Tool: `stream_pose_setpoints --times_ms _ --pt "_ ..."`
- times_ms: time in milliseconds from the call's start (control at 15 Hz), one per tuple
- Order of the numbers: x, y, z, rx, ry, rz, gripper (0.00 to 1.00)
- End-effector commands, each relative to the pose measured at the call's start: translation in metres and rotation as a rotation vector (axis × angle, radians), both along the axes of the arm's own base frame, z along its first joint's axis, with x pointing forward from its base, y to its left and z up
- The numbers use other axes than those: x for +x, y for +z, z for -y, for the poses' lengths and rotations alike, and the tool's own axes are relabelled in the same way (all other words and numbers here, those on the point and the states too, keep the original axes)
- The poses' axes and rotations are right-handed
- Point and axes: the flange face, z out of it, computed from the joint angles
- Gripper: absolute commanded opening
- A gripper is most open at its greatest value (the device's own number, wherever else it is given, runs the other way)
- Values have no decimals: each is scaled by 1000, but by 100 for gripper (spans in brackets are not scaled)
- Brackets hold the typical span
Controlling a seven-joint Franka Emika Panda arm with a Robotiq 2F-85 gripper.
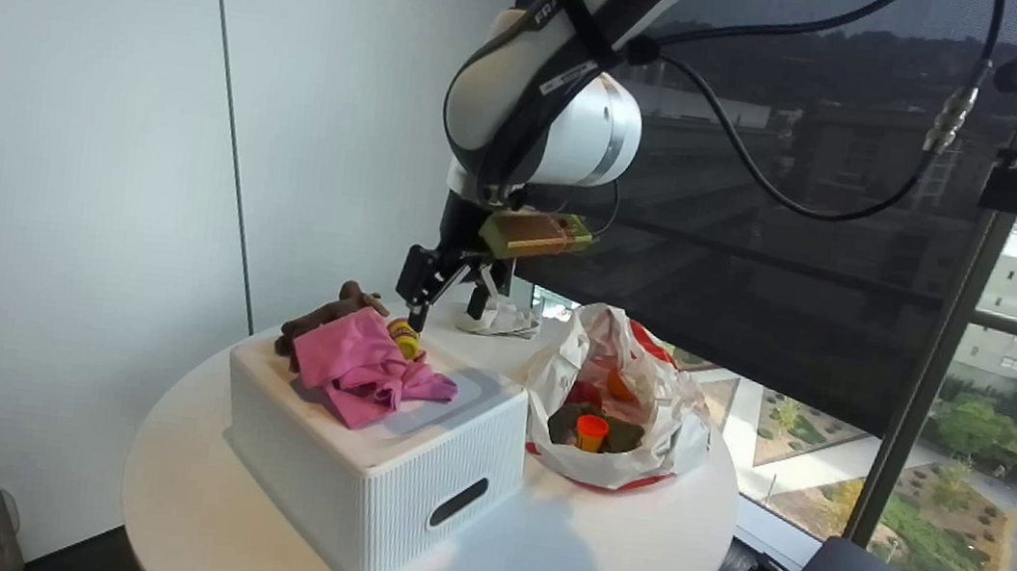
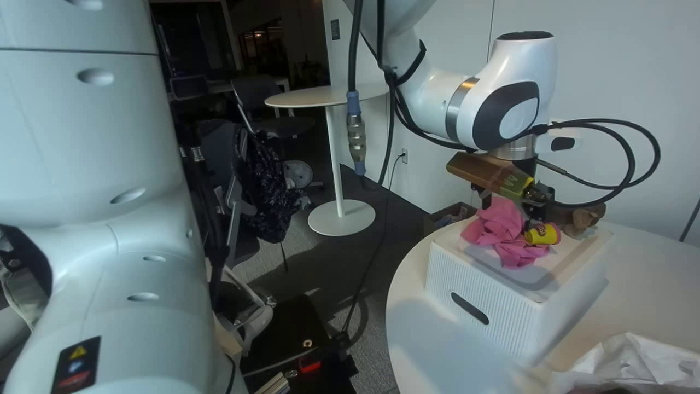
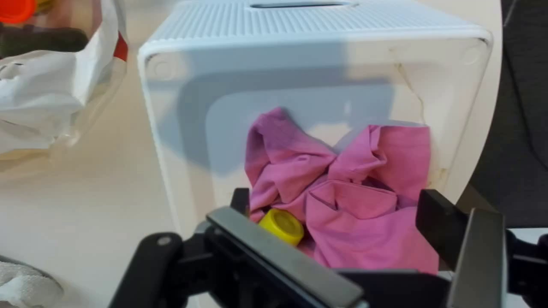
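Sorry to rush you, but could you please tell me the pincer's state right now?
Pincer: open, jaws wide apart, holding nothing; the pink cloth lies on the white box.

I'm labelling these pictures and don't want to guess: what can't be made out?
Yellow can, wrist view: partly hidden by the end effector.
Anything under the pink cloth, all views: covered by it.
White bag, in an exterior view: cut off by the bottom edge.
White crumpled thing, wrist view: blurred, cut off by the left edge.
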Motion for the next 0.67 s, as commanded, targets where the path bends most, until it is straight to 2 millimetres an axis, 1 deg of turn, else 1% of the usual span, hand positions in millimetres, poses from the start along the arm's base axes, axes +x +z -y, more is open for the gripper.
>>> stream_pose_setpoints --times_ms 0,133,400,600 --pt "15 -12 -31 91 8 107 100" --pt "27 -26 -35 74 -2 181 100" --pt "42 -64 -30 14 16 252 100" --pt "56 -84 -18 -57 28 302 100"
